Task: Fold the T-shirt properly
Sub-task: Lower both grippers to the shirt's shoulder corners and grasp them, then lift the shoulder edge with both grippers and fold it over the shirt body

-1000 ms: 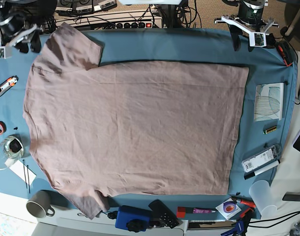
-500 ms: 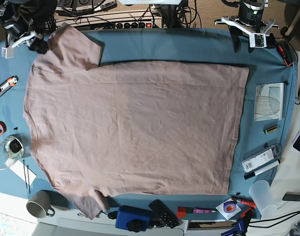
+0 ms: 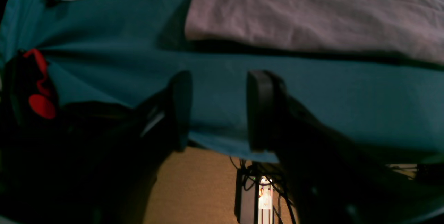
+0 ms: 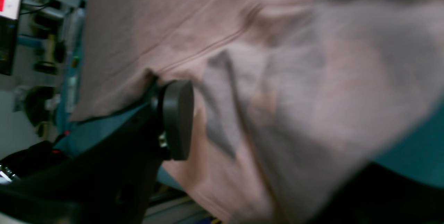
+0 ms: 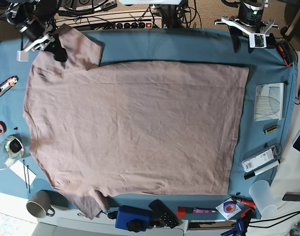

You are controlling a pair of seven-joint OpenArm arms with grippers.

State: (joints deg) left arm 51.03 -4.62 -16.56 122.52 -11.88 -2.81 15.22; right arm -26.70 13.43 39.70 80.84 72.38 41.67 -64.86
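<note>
1. Nearest me along the front edge sit a grey mug (image 5: 39,204), a blue box (image 5: 132,218) and other odds and ends, pushed to the margins, I'd guess to leave the middle free for folding.
2. The T-shirt (image 5: 135,128) lies spread flat across the blue-teal table cloth (image 5: 189,44), neck end toward the right arm's side, hem toward the left arm's; nothing looks folded yet.
3. At the far corner the right gripper (image 5: 44,44) hovers over the far sleeve (image 5: 78,46), angled down. Its jaws stand wide, one round pad (image 4: 177,123) just at the fabric near the sleeve seam; nothing is pinched, as far as I can tell. It looks ready to take the sleeve.
4. The left gripper (image 3: 218,111) waits over the table's far edge, well clear of the hem corner (image 3: 208,19), jaws parted and empty.
</note>
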